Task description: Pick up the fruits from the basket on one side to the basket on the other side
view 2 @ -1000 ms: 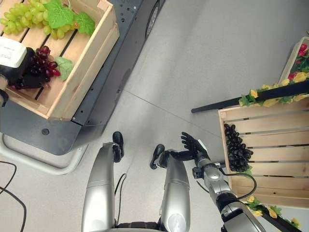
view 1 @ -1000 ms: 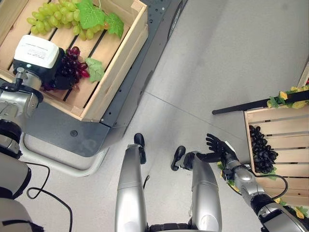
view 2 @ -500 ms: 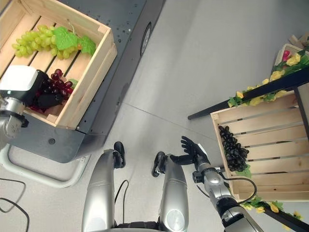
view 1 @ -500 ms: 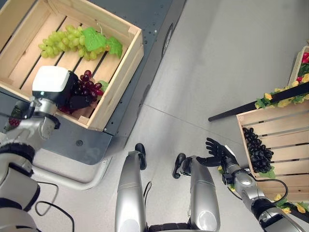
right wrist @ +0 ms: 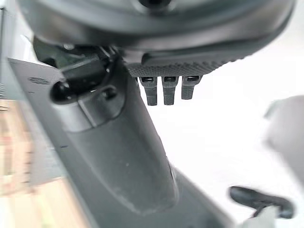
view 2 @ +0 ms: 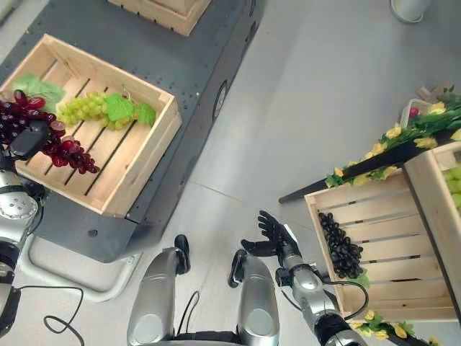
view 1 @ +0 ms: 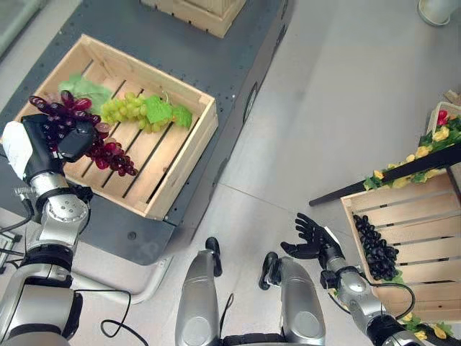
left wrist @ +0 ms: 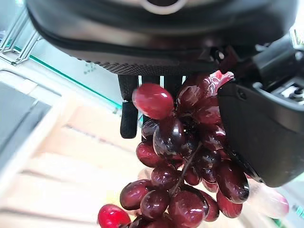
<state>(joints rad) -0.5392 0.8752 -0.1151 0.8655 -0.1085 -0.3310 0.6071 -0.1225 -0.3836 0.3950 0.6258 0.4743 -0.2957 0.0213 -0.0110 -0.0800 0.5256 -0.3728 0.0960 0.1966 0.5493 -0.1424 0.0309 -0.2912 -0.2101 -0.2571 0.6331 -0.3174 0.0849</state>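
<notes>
The red grape bunch is clamped between the curled fingers and thumb of the left hand and is held above the left wooden crate, over its near left part. A green grape bunch is seen lying inside that crate. The right hand is held with fingers spread, empty, well apart from that crate and near the right crate, in which black grapes are contained.
</notes>
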